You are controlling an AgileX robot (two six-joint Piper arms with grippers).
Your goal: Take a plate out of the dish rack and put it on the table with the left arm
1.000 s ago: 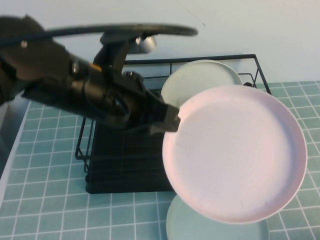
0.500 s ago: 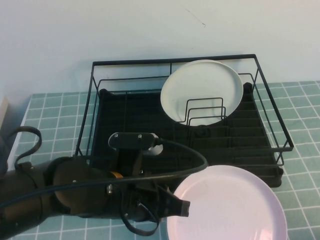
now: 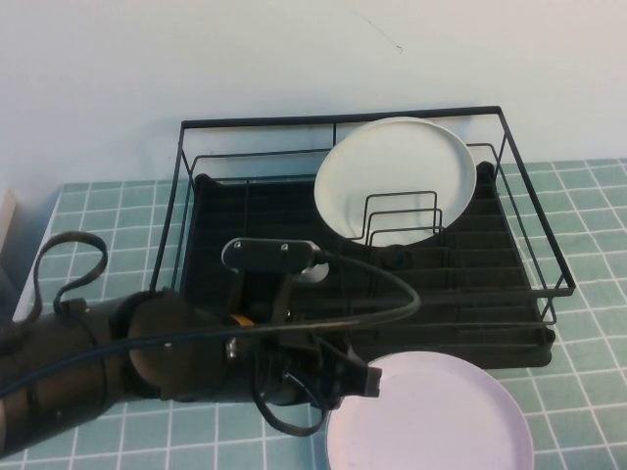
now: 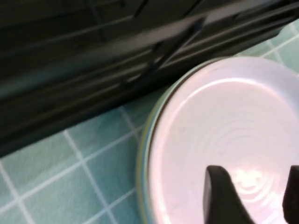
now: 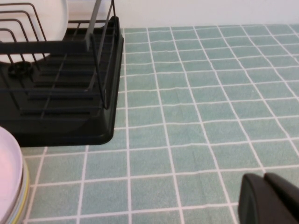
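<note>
The pale pink plate lies flat in front of the dish rack, on top of another plate whose greenish rim shows under it. My left gripper is low at the pink plate's left edge. In the left wrist view the left gripper is open, with its two black fingers apart above the plate's face. My right gripper is shut and empty, low over the teal tiled table to the right of the rack; it is out of the high view.
A cream-white plate stands upright in the rack's wire dividers at the back right. The rack's black tray base sits just behind the stacked plates. Tiled table lies to the left and right of the rack.
The pink plate was held up and tilted in front of the rack; it has come down and now lies flat in front of the rack. My left arm has dropped low with it.
</note>
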